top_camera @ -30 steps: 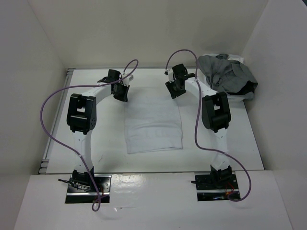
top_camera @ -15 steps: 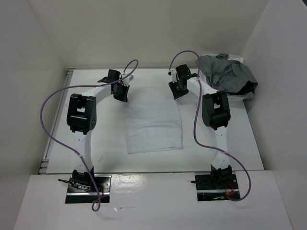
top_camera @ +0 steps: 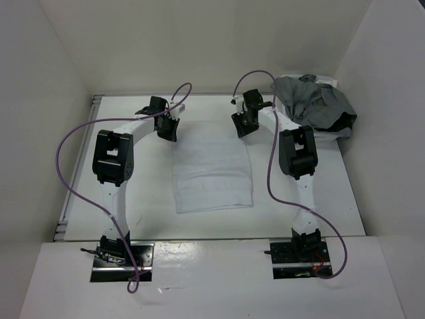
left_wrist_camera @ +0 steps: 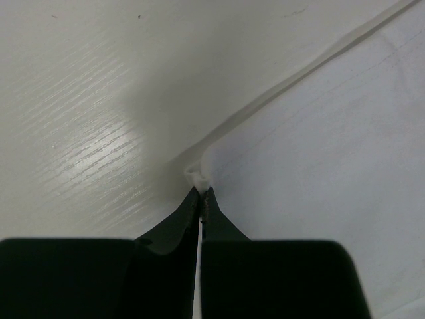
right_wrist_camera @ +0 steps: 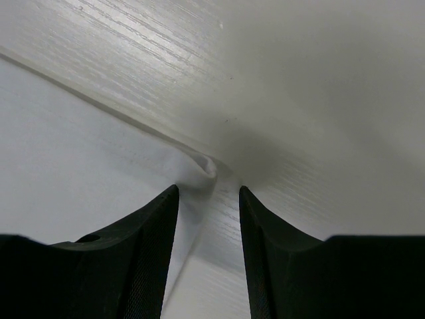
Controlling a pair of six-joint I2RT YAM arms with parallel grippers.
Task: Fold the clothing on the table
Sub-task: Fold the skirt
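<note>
Left end effector (left_wrist_camera: 200,194): pressed together on the far-left corner of the white garment (top_camera: 212,169). A small nub of cloth is pinched at the very tips, and the hem runs away from it toward the far right.
Right end effector (right_wrist_camera: 208,193): jaws spread and holding nothing. The garment's far-right corner curls up just ahead of the gap between the tips. The left finger is over cloth and the right finger over bare counter.
Arms: two, white with black joints. They reach from the near edge to the far side, the left arm (top_camera: 113,159) beside the garment's left edge and the right arm (top_camera: 299,156) beside its right edge.
Cables: two, purple, one looping off each arm (top_camera: 66,143).
Clothing: two pieces. The white garment lies flat in a roughly rectangular shape in the middle of the counter, between the arms. One grey heap of clothing (top_camera: 315,103) is crumpled in the far-right corner, apart from the white one.
Counter (top_camera: 153,199): white with a faint streaked grain — one metal rail (top_camera: 65,212) runs along its left edge.
Room: plain white walls (top_camera: 199,40) close in on the left, far and right sides. A white ledge at the near edge carries two dark base plates (top_camera: 123,259), one under each arm.
</note>
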